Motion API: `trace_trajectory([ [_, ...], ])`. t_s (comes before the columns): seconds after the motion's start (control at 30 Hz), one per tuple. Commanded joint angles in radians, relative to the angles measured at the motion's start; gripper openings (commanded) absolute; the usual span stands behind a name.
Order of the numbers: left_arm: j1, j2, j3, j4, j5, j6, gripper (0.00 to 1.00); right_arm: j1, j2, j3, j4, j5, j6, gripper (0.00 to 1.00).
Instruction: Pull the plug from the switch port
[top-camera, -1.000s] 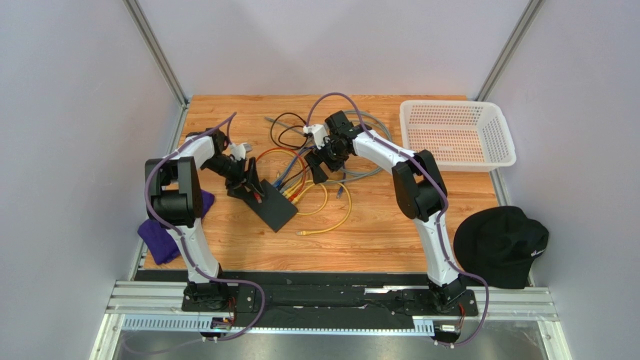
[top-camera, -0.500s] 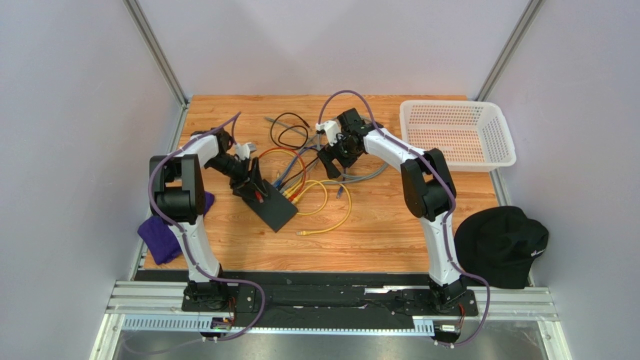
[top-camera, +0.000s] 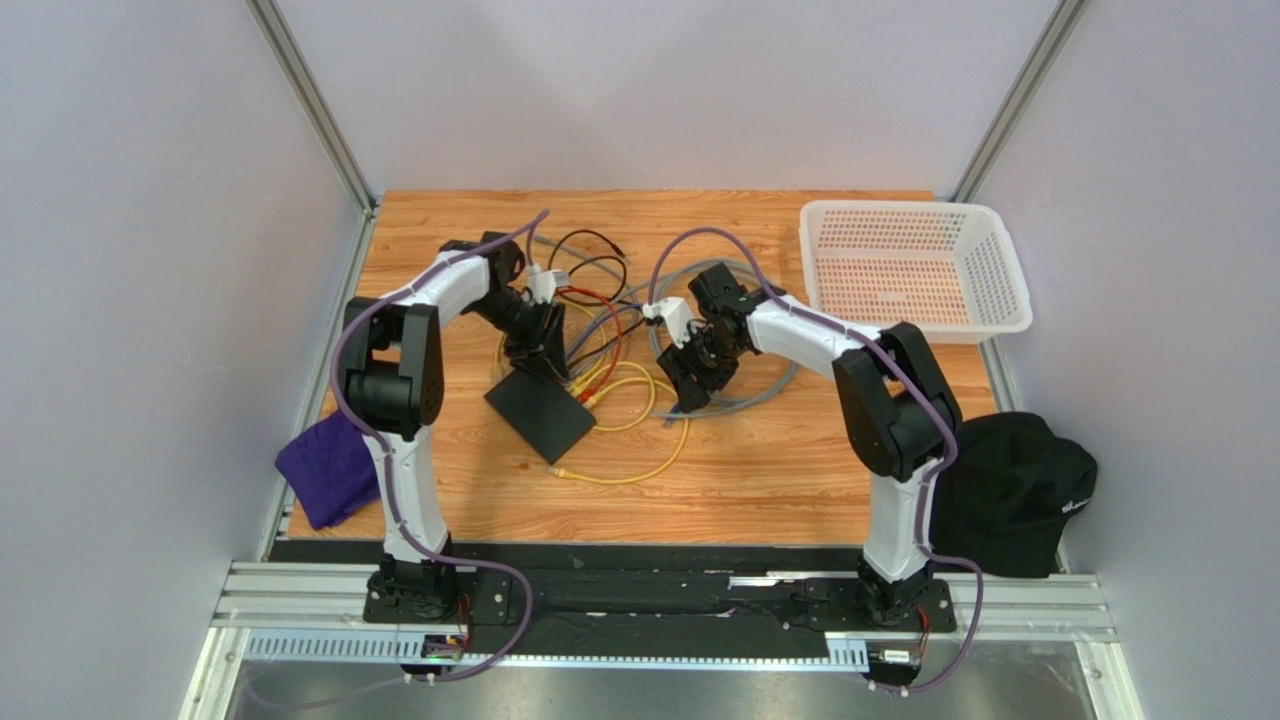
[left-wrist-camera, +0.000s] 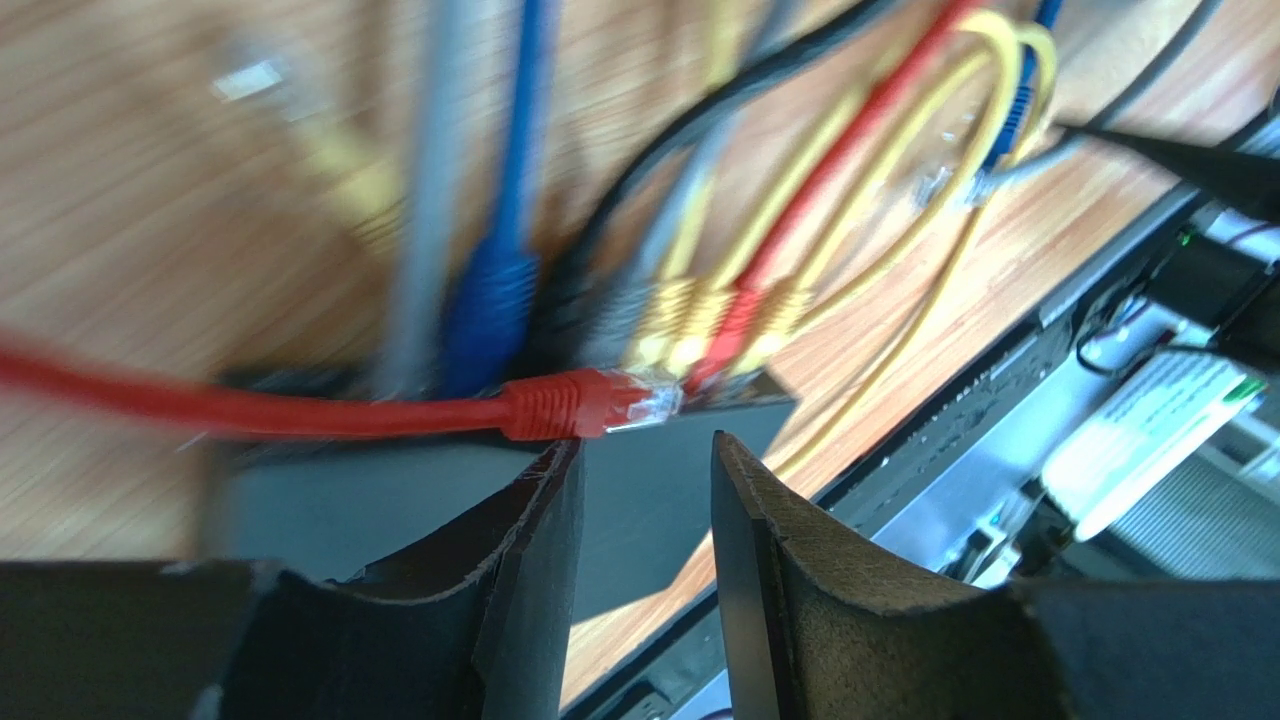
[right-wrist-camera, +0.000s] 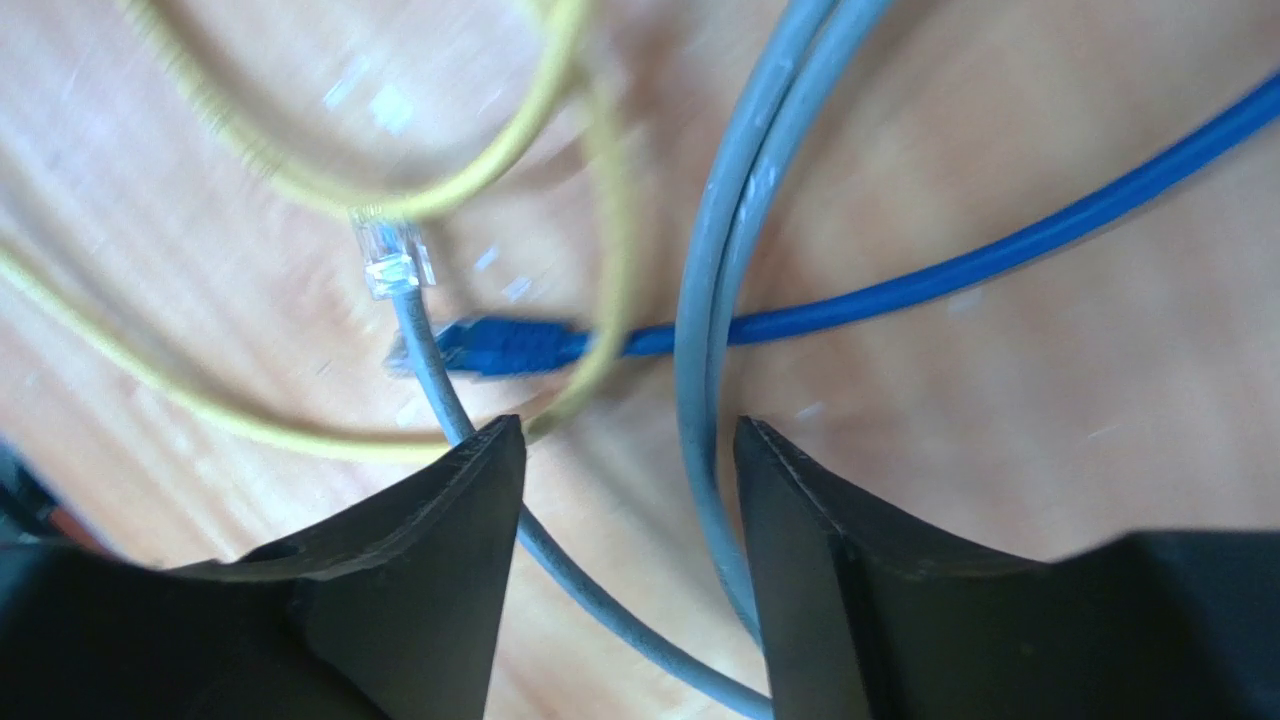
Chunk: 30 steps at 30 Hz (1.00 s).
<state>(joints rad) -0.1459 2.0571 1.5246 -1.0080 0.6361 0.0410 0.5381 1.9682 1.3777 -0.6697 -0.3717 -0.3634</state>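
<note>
The switch (top-camera: 541, 417) lies left of centre on the wooden table (top-camera: 781, 450), cables (top-camera: 594, 387) bunched at its one o'clock edge. A red plug (left-wrist-camera: 579, 402) shows just past the left gripper (left-wrist-camera: 643, 447), its jaws half apart, holding nothing. At three o'clock the right gripper (right-wrist-camera: 624, 432) stands half open too, a grey cable (right-wrist-camera: 699, 300) loose between. There's a white basket (top-camera: 917, 263) at two o'clock, black cap (top-camera: 1004, 488) at four, purple cloth (top-camera: 331, 468) at eight; grey walls (top-camera: 150, 300) around.

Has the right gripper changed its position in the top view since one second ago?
Yes. The right gripper has moved toward the near edge of the table and somewhat closer to the white basket, which has stayed in place.
</note>
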Motion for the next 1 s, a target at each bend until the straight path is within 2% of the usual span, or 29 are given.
trace_trajectory([
  [0.0, -0.040, 0.044, 0.026, 0.032, -0.006, 0.031, 0.45, 0.029, -0.121, -0.103, -0.015, -0.023, 0.033, 0.61],
  [0.1, -0.044, 0.041, 0.026, 0.037, -0.001, 0.026, 0.45, 0.030, -0.124, -0.076, -0.016, -0.006, 0.011, 0.64],
  [0.23, -0.043, -0.082, 0.052, 0.042, 0.011, 0.077, 0.48, 0.028, -0.092, 0.038, -0.042, 0.031, -0.006, 0.71],
  [0.3, -0.040, -0.145, 0.065, 0.048, -0.048, 0.100, 0.55, 0.026, -0.086, 0.107, -0.042, 0.050, -0.006, 0.78],
  [0.43, -0.015, -0.265, 0.049, 0.057, -0.196, 0.111, 0.66, 0.020, -0.066, 0.228, -0.047, 0.027, 0.012, 0.84],
  [0.57, 0.041, -0.258, 0.000, 0.011, -0.295, 0.063, 0.68, 0.025, 0.000, 0.337, -0.037, -0.064, 0.079, 0.85],
  [0.8, 0.130, -0.293, -0.199, 0.046, -0.299, -0.027, 0.70, 0.051, 0.162, 0.454, -0.022, -0.150, 0.132, 0.86],
  [0.97, 0.140, -0.232, -0.207, 0.029, -0.253, -0.035, 0.71, 0.069, 0.236, 0.463, -0.002, -0.150, 0.147, 0.87],
])
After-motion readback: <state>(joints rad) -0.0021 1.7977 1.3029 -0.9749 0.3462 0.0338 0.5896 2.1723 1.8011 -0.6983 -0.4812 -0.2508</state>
